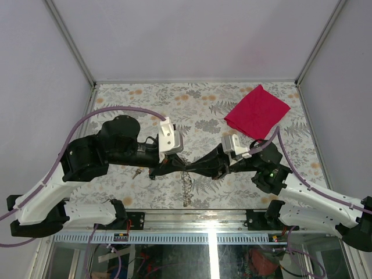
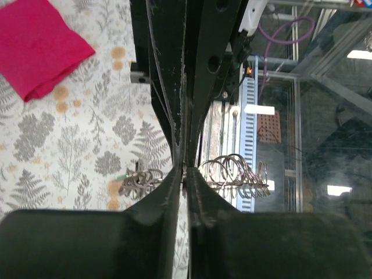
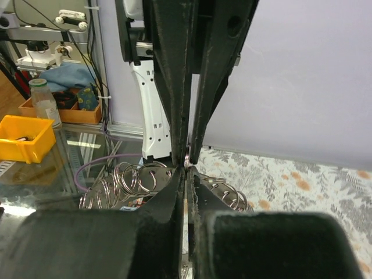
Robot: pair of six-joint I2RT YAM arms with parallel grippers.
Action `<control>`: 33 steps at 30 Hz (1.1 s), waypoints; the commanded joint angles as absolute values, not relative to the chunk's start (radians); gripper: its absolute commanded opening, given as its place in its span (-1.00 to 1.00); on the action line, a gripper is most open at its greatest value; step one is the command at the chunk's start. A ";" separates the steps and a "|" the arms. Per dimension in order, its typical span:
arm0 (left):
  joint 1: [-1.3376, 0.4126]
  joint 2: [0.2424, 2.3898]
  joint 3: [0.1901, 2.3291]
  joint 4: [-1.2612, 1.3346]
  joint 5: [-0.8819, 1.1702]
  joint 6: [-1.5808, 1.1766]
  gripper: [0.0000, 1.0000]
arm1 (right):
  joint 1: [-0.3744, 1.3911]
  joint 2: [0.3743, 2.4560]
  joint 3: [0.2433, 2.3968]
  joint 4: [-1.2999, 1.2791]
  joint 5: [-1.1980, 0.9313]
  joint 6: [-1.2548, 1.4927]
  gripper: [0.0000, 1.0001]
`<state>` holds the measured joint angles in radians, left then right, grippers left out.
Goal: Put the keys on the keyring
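From above, find the left gripper (image 1: pixel 179 167) and right gripper (image 1: pixel 193 165) clenched tip to tip on the keyring chain (image 1: pixel 186 185) high above the middle of the table (image 1: pixel 145 99), with a small, seemingly brassy key (image 1: pixel 136 172) lying apart to the left, under the left arm. Through the left wrist, see fingers (image 2: pixel 163 197) pinched shut on one thin loop, coils fanning both sides; through the right wrist, the same. Expect light, stiff, slippery metal: take the key by its flat head.
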<state>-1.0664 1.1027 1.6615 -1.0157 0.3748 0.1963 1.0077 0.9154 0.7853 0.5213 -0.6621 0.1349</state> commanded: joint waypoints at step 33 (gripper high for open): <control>-1.069 0.808 1.309 -0.437 0.285 -0.056 0.06 | 1.013 0.705 0.580 1.015 -0.911 -0.426 -1.00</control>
